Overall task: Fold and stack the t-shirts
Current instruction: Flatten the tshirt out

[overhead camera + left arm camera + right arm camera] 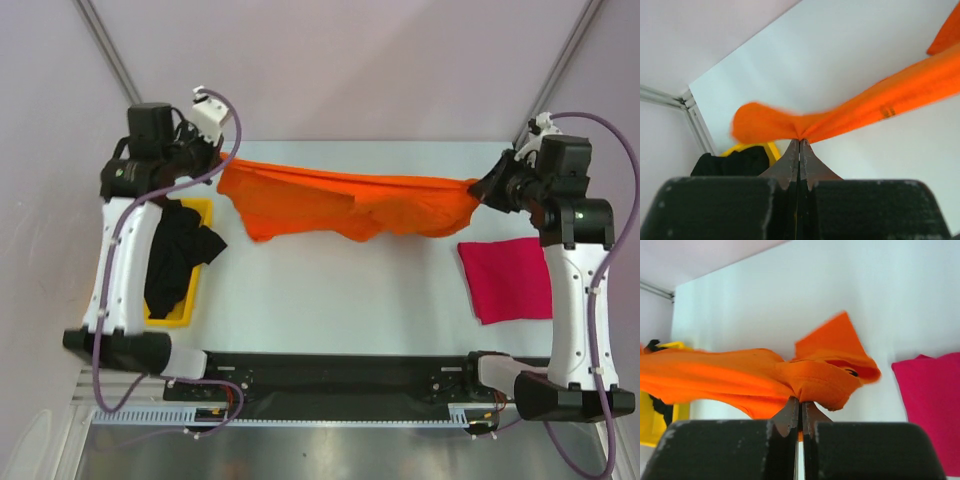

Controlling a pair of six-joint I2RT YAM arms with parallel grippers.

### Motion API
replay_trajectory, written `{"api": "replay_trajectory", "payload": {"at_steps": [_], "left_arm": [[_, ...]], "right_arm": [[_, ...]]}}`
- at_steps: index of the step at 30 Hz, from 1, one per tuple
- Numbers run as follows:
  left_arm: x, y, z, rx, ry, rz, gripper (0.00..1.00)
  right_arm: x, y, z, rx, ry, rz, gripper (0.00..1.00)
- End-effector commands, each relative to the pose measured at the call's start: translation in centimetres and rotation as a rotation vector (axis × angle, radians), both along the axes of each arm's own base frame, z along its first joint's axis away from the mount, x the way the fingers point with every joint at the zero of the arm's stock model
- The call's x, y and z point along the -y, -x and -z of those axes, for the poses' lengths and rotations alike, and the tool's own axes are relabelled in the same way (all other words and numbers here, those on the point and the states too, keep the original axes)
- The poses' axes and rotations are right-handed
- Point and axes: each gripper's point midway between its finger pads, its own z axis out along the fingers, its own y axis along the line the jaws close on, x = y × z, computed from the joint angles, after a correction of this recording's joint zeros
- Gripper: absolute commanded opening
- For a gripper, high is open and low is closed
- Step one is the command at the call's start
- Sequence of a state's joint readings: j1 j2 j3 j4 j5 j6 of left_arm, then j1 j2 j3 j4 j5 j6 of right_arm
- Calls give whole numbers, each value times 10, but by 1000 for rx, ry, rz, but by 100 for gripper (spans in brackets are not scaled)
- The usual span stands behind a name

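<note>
The orange t-shirt (pixel 340 205) hangs stretched across the far part of the table between both grippers, sagging in the middle. My left gripper (pixel 222 160) is shut on its left end (pixel 765 127). My right gripper (pixel 480 188) is shut on its right end (pixel 820 382). The magenta-pink t-shirt (pixel 507 280) lies folded flat at the right and shows in the right wrist view (pixel 935 405). The black t-shirt (pixel 175 262) lies crumpled in the yellow tray (pixel 185 318) at the left and also shows in the left wrist view (pixel 732 162).
The yellow tray stands under my left arm at the table's left edge. The back wall and its metal frame posts (pixel 110 50) are close behind both grippers. A black rail (pixel 340 375) runs along the near edge between the arm bases.
</note>
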State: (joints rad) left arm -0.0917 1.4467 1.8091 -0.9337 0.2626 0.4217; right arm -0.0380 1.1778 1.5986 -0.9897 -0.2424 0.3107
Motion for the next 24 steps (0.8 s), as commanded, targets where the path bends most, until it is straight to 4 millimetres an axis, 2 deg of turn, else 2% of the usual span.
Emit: {"api": "replay_trajectory", "payload": {"at_steps": [1,2,3,4,5,6,7,8,9,10,12,13,14,15,16,17,18,20,22,24], "left_arm": [[-7,68,17,-60,-69,94,0],[-4,79,33,-100,-59,105,0],[-4,88,51,-141,-59,104,0],[-4,108,95,-243,-59,108,0],[-1,120,119,-304,-66,132,0],[4,134,142,-367,-69,164,0],[5,162,181,-486,-95,224,0],[10,176,197,-530,-116,283,0],[6,196,224,-607,-146,308,0],[2,202,233,-603,-189,345,0],[-4,210,252,-624,-245,365,1],[-9,215,265,-646,-278,373,3],[-10,218,270,-660,-286,384,9],[-10,219,274,-670,-291,389,48],[-12,216,278,-659,-303,380,60],[-13,213,278,-648,-310,372,65],[-16,209,278,-636,-320,352,74],[-25,188,274,-590,-358,257,75],[-29,171,274,-565,-369,195,73],[-27,176,282,-593,-383,233,71]], "right_arm": [[-3,39,-3,-37,12,-53,0],[-7,47,0,-49,-7,-63,0],[-7,52,20,-100,-18,-55,0],[-9,62,22,-93,-33,-46,0],[-9,63,33,-102,-39,-43,0],[-9,68,56,-152,-47,-36,0],[-10,70,67,-173,-61,-26,0],[-10,71,72,-168,-65,-21,0],[-10,71,80,-186,-70,-18,0],[-11,73,100,-235,-75,-19,0],[-13,74,118,-274,-100,-12,0],[-16,76,128,-297,-112,-16,0],[-17,80,151,-351,-127,-4,0],[-18,81,160,-361,-133,-3,0],[-18,80,168,-373,-141,3,0],[-18,77,181,-377,-145,10,0],[-19,74,186,-379,-155,22,0],[-19,62,192,-362,-142,34,0],[-19,51,204,-385,-133,56,0],[-31,35,203,-352,-123,30,0]]}}
